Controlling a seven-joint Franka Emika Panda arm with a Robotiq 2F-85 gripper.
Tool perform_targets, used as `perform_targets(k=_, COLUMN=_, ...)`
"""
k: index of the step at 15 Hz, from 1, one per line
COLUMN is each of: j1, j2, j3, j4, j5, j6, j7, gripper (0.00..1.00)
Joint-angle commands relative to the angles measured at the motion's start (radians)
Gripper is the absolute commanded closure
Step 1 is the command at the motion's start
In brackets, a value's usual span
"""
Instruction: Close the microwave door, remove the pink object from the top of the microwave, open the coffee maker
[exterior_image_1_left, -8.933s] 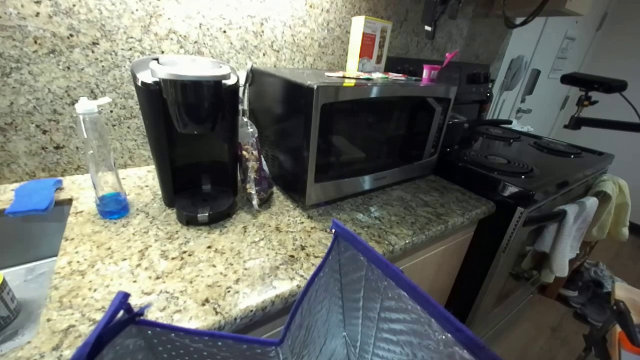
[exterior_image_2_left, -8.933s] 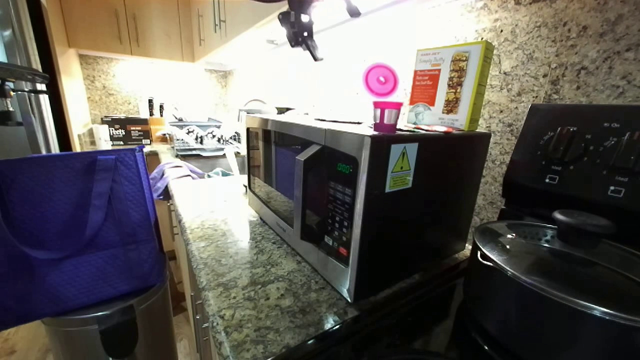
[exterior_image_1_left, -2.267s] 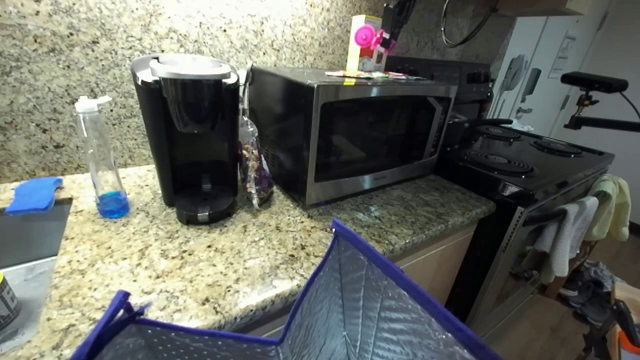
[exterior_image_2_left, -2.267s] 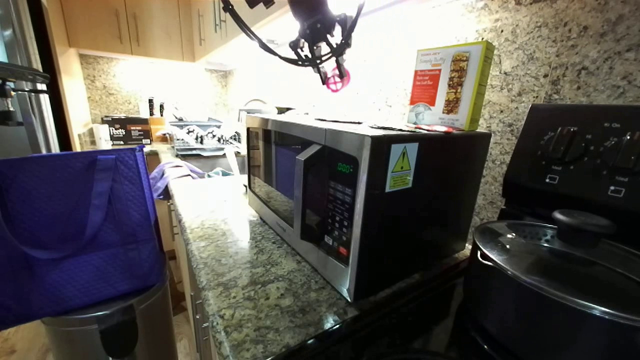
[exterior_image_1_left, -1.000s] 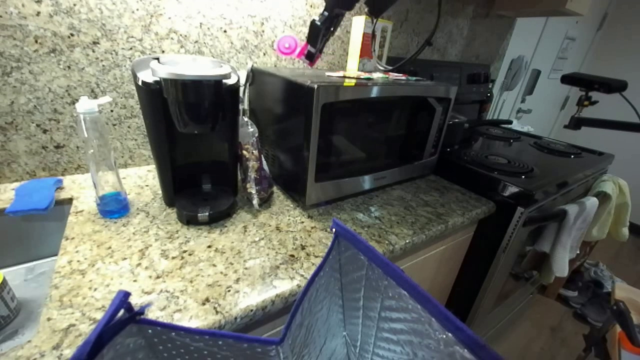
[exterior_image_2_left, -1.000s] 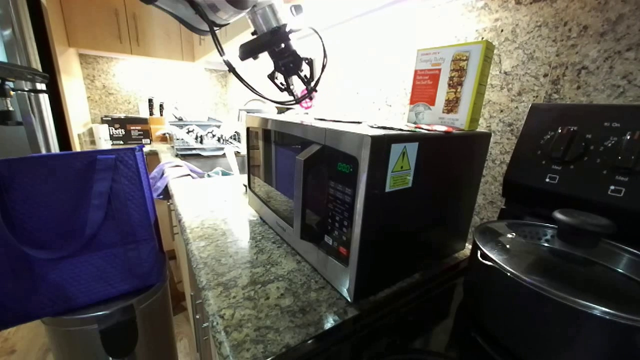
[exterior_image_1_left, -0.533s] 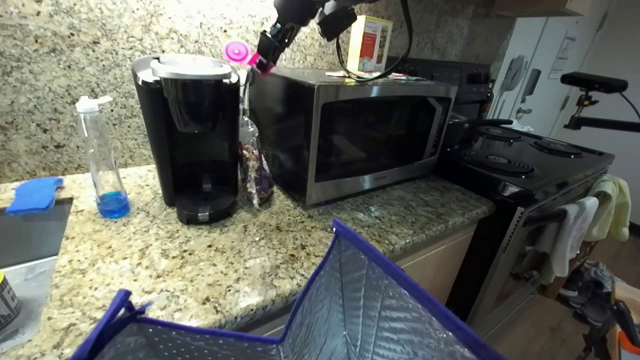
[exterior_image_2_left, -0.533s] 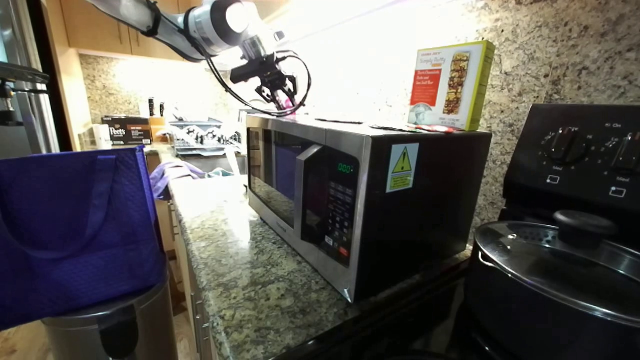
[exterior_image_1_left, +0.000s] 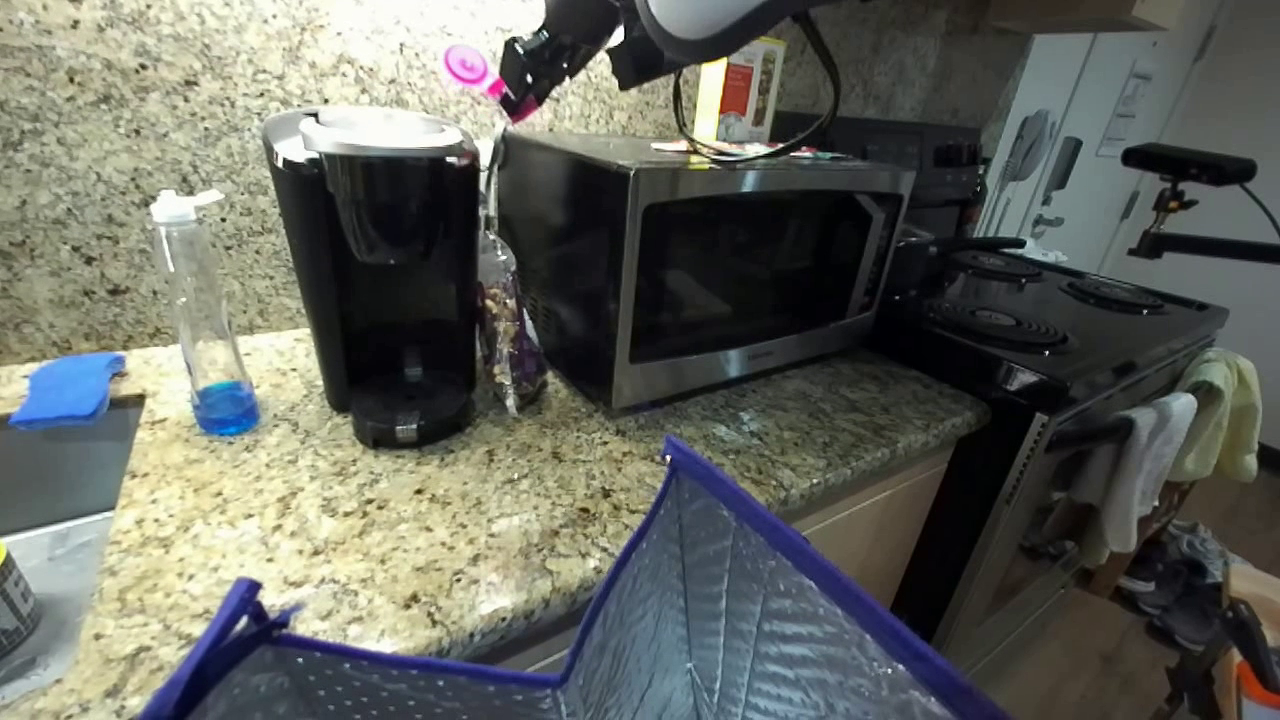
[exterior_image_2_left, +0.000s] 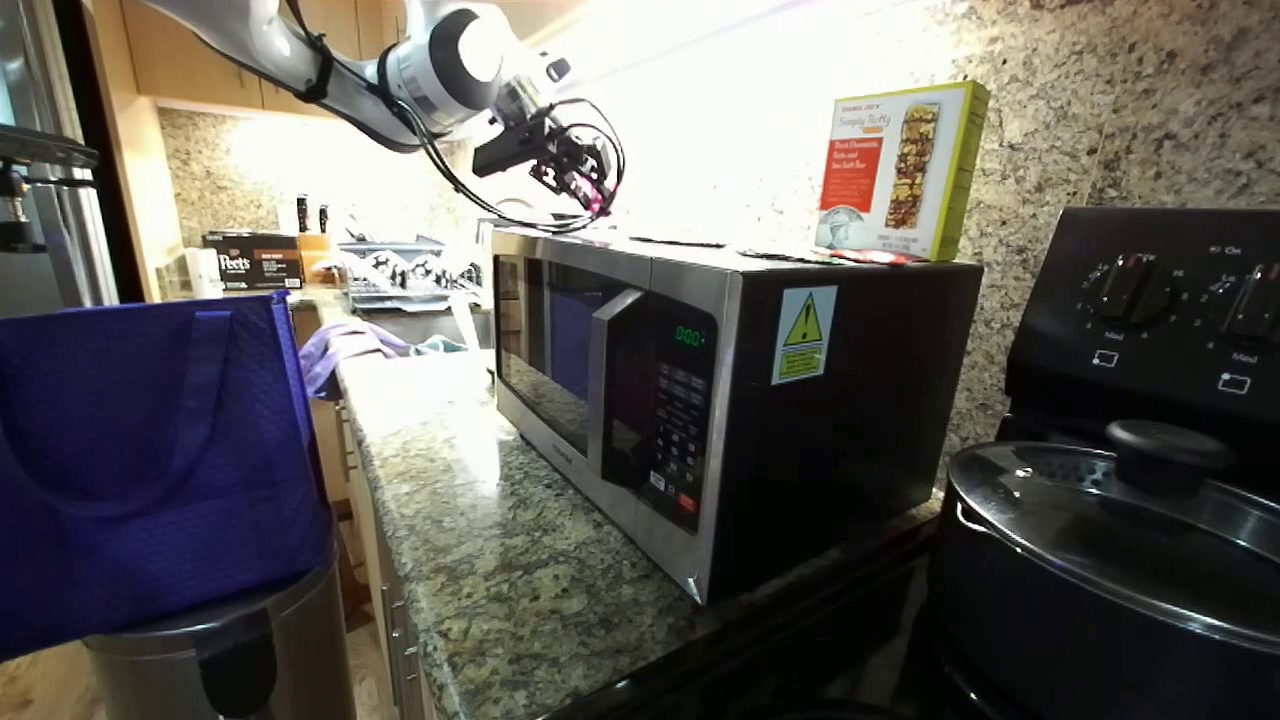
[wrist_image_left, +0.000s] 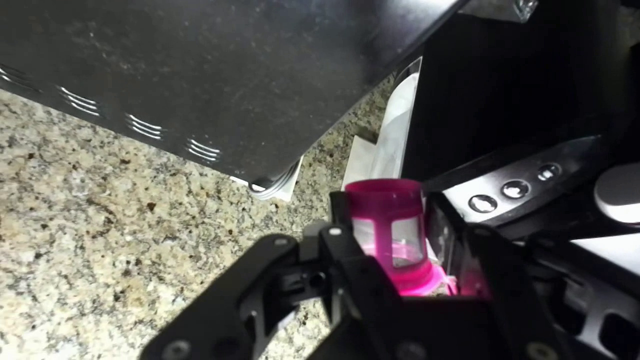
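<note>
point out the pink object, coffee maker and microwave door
Pink object (wrist_image_left: 384, 237): in the wrist view, strip between its windows
Coffee maker (exterior_image_1_left: 387, 225): in an exterior view, black front below silver trim
Microwave door (exterior_image_1_left: 750, 275): in an exterior view, middle of dark glass

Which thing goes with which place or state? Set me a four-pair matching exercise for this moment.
1. small magenta-pink rounded cup
2. dark-glass, steel-framed microwave door
3. white-and-yellow cardboard snack box
4. tall black pod coffee maker

A. standing on the large steel-and-black microwave
B. silver-rimmed lid down
C. held in the black gripper
D. shut across the front

Pairs: 1-C; 2-D; 3-A; 4-B.
</note>
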Motion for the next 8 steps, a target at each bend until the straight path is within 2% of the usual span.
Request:
perform_targets(k=1, j1=0.064, j2=-0.028, j3=-0.108, j4=-0.092, j5=-0.063, j6=0.059, j7=0.212, gripper=0.84)
perform_targets(k=5, j1=0.148, j2=-0.076, j3=-0.23, j4=-0.229, j5=-0.096, j6=0.061, j7=0.487, gripper=0.84)
perform_targets(k=8, j1=0.241, j2=-0.104, j3=-0.348, j4=-0.316, j5=-0.14, j6=0.103, j7=0.699, gripper=0.84)
